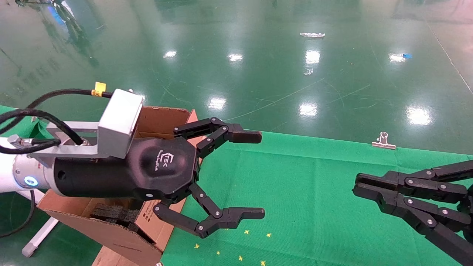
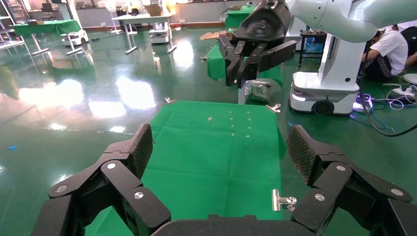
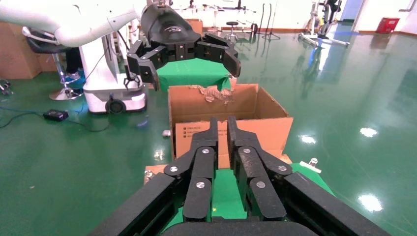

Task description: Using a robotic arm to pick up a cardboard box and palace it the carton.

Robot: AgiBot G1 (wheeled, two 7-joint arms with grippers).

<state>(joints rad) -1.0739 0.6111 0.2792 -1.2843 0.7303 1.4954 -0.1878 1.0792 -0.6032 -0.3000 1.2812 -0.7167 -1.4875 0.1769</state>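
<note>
My left gripper (image 1: 257,175), black with a white logo on a white arm (image 1: 7,177), is open wide and empty. It hangs over the carton's right side and the green cloth, and also shows in its own wrist view (image 2: 221,150) and in the right wrist view (image 3: 192,69). The carton (image 1: 159,118) is large and brown with its flaps up, a torn flap edge (image 3: 216,92) and black foam (image 1: 111,214) inside. The small cardboard box is out of view in all frames. My right gripper (image 1: 357,185) is all black and shut on nothing, low over the cloth at the right (image 3: 222,125).
The green cloth table (image 1: 314,184) carries small yellow marks (image 1: 240,245) near its front. A silver binder clip (image 1: 383,141) holds the cloth's far edge, and another (image 2: 283,200) sits near my left gripper. Shiny green floor lies beyond, with bits of litter (image 1: 312,35).
</note>
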